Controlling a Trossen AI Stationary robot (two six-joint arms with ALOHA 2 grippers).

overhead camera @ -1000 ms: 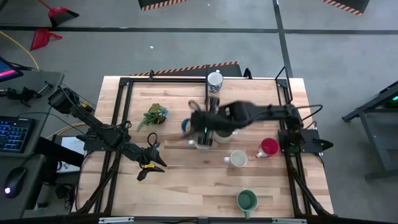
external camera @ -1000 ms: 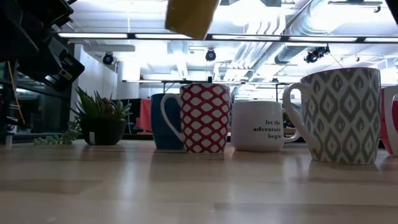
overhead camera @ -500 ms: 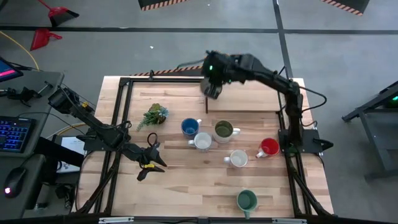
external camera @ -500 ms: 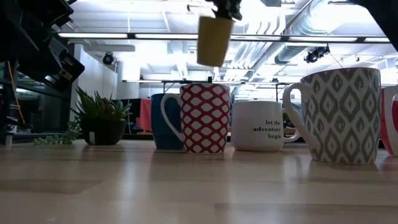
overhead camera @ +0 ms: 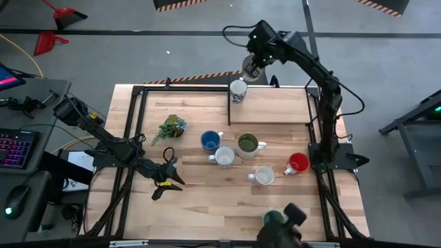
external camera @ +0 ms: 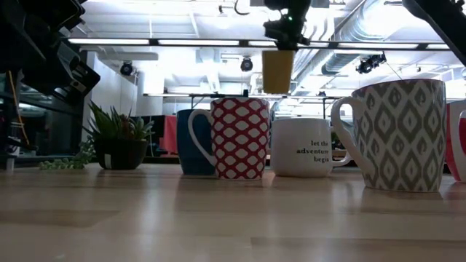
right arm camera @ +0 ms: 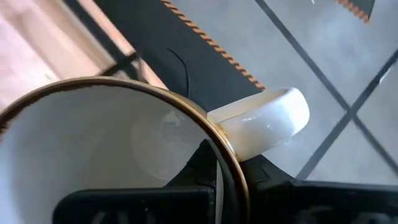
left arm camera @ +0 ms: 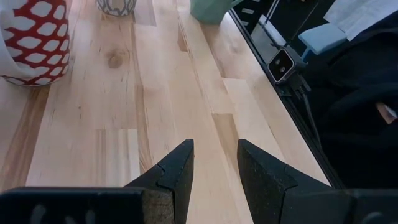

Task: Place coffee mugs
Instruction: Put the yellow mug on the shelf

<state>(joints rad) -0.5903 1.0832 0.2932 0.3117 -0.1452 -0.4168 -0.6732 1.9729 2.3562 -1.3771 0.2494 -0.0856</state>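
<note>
My right gripper (overhead camera: 253,67) is shut on a cream mug (external camera: 277,71) with a gold rim, held high over the table's far edge. A white-grey mug (overhead camera: 238,89) stands below it on a raised board. Blue (overhead camera: 211,140), white (overhead camera: 224,157), olive (overhead camera: 247,145), another white (overhead camera: 263,176), red (overhead camera: 298,163) and teal (overhead camera: 273,222) mugs stand on their bases on the table. My left gripper (overhead camera: 165,180) is open and low over the table's near left part, touching nothing. My right gripper pinches the cream mug's wall at the rim (right arm camera: 229,144), right beside the handle (right arm camera: 267,123), with one finger (right arm camera: 200,167) inside the mug and one outside. It comes from above. The mug hangs upright below the fingers, lifted clear of everything.
A potted leafy plant stands left of the blue mug. A dark shape (overhead camera: 288,219) shows at the near edge next to the teal mug. Black frame rails (overhead camera: 131,124) run along the table's sides. Bare wood (overhead camera: 200,200) lies near the front.
My right gripper has carried the cream mug from over the middle group of mugs toward the far edge, ending high above it and slightly to the right. A dark shape has come into view at the near edge by the teal mug.
</note>
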